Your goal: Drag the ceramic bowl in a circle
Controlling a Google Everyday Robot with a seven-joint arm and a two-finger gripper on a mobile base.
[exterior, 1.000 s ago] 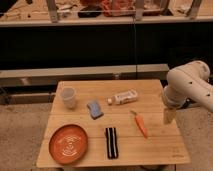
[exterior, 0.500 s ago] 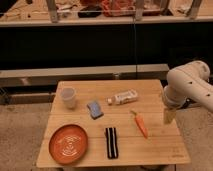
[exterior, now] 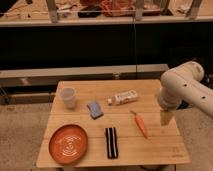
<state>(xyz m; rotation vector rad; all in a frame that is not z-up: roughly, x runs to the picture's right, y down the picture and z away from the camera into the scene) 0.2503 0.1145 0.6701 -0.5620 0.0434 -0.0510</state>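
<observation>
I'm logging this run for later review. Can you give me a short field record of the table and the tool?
bowl: ceramic bowl, front-left on the table, nothing touching it
tool: tool, near the table's right edge, far from the bowl
between: carrot, black striped item
behind: white cup, blue sponge, bottle lying down
task: drag not begun

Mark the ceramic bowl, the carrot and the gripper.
ceramic bowl (exterior: 68, 144), camera view, centre of its inside.
carrot (exterior: 142, 126), camera view, mid-body.
gripper (exterior: 165, 118), camera view, lower end; hangs by right edge of table (exterior: 150, 152).
</observation>
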